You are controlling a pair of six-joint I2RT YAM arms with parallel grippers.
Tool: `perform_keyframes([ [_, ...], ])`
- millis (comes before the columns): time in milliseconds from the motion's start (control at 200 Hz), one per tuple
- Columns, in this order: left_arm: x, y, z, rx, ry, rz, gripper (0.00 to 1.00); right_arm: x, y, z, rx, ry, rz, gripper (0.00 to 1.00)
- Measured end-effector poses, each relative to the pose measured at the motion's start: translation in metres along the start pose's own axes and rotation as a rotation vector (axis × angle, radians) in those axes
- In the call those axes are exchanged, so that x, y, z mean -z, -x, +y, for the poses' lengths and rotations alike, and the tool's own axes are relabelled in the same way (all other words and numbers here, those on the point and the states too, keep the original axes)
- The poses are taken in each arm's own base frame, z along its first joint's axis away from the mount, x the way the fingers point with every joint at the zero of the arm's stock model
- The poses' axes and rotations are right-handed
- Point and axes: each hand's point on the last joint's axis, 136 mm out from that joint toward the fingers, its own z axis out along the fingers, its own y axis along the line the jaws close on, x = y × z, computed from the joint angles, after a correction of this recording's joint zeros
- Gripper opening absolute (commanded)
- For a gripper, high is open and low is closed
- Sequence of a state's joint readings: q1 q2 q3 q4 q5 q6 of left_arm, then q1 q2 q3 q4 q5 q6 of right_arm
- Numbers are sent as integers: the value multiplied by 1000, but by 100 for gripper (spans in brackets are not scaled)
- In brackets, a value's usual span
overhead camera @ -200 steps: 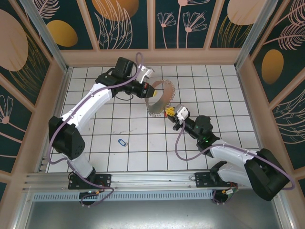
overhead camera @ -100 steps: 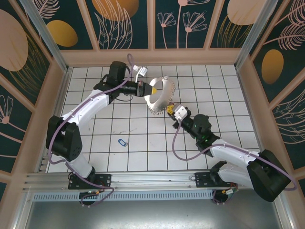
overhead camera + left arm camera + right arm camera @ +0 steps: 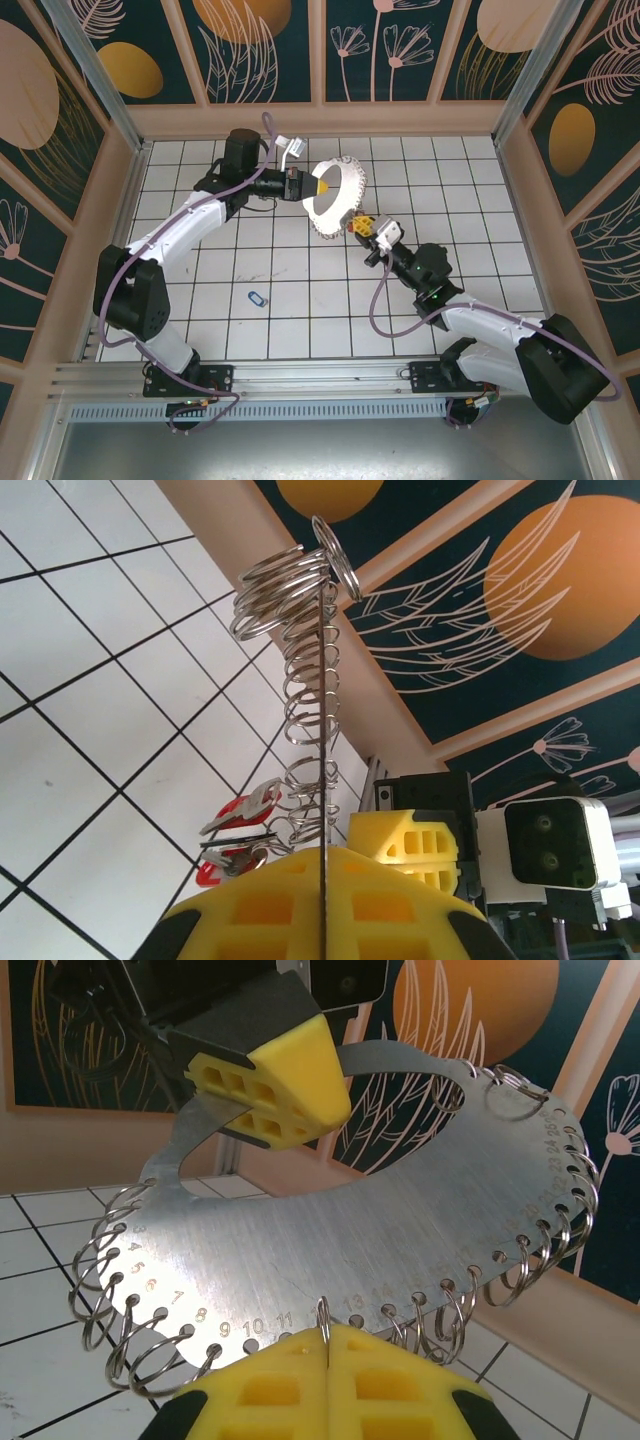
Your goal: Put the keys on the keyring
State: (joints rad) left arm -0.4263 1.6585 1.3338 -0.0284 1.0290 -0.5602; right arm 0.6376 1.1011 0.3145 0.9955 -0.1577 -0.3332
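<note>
Steel-pale from above: keyring (image 3: pixel 335 205) lifted toward 12 o'clock, clamped by left gripper (image 3: pixel 320 188) at its 9 and right gripper (image 3: pixel 358 226) at its 5. Blue key (image 3: pixel 257 298) loose on tiles at 7.

Left wrist: red keys (image 3: pixel 238 815) already hanging on rim loops.

Right wrist: fingers (image 3: pixel 280 1385) pressed together on one loop at 6.

Partly done, apparently; blue key outstanding.

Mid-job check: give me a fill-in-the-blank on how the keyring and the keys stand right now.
1. The left gripper clamps the keyring, and the right gripper is shut on one small wire ____ at its rim.
2. The key lying alone on the floor has a ____ head.
3. The keys hanging from the keyring have ____ heads.
Missing words: ring; blue; red.
</note>
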Motion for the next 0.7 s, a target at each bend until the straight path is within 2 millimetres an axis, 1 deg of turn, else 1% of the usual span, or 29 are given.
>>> perform_keyframes([
  [240,-2,-2,-2,46,-47,-8,0,5,4,-5,-23,11,-39,0],
  [270,-2,-2,-2,49,-49,-9,3,5,5,-5,-30,18,-43,0],
  [310,-2,-2,-2,53,-51,-10,9,5,5,-4,-36,30,-46,0],
  [355,-2,-3,-1,59,-52,-10,11,5,5,-3,-38,43,-47,0],
  [370,-2,-4,0,60,-52,-10,13,5,4,-2,-39,49,-44,0],
  [390,-2,-5,1,62,-51,-9,14,5,4,-2,-40,54,-42,0],
  [520,-4,-15,14,104,-25,-7,28,2,-1,1,-49,85,-8,0],
  [616,-5,-23,27,133,3,-10,29,-1,-6,3,-57,103,31,0],
  [661,-5,-28,33,145,17,-9,34,-3,-9,4,-63,113,51,0],
  [701,-6,-33,38,158,28,-9,34,-5,-11,5,-68,123,67,0],
])
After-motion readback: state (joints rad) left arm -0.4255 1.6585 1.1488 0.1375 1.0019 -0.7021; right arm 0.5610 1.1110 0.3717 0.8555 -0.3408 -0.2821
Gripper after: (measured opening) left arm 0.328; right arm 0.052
